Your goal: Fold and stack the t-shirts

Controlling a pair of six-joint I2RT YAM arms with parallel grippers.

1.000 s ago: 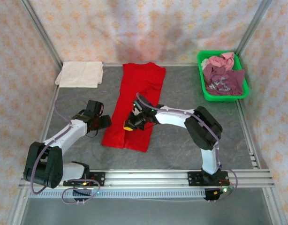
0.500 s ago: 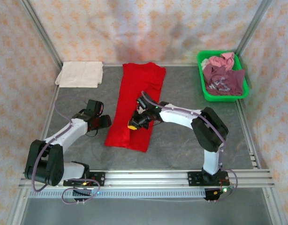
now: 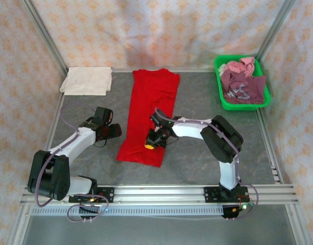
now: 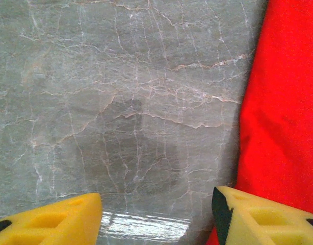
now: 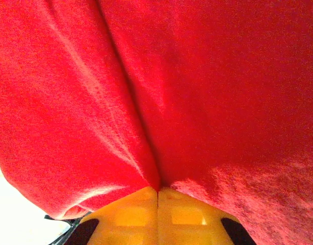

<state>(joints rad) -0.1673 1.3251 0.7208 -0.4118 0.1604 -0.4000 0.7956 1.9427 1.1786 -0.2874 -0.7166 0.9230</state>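
Note:
A bright red t-shirt (image 3: 149, 109) lies as a long narrow strip down the middle of the grey table. My right gripper (image 3: 152, 143) sits on its lower half with yellow fingers (image 5: 131, 212) shut on a pinch of the red cloth (image 5: 197, 102). My left gripper (image 3: 115, 131) is open just left of the shirt's edge (image 4: 284, 117), low over bare table, its yellow fingertips (image 4: 49, 222) wide apart and holding nothing. A folded cream-white t-shirt (image 3: 87, 80) lies at the back left. Maroon and pink t-shirts (image 3: 241, 79) are heaped in the basket.
A green plastic basket (image 3: 224, 97) stands at the back right corner. Patterned curtain walls and metal frame posts close in the table on three sides. A rail with the arm bases runs along the near edge.
My right gripper has slid toward the near right with the red cloth, and the shirt's lower end has shifted right and drawn narrower. The left gripper has barely moved.

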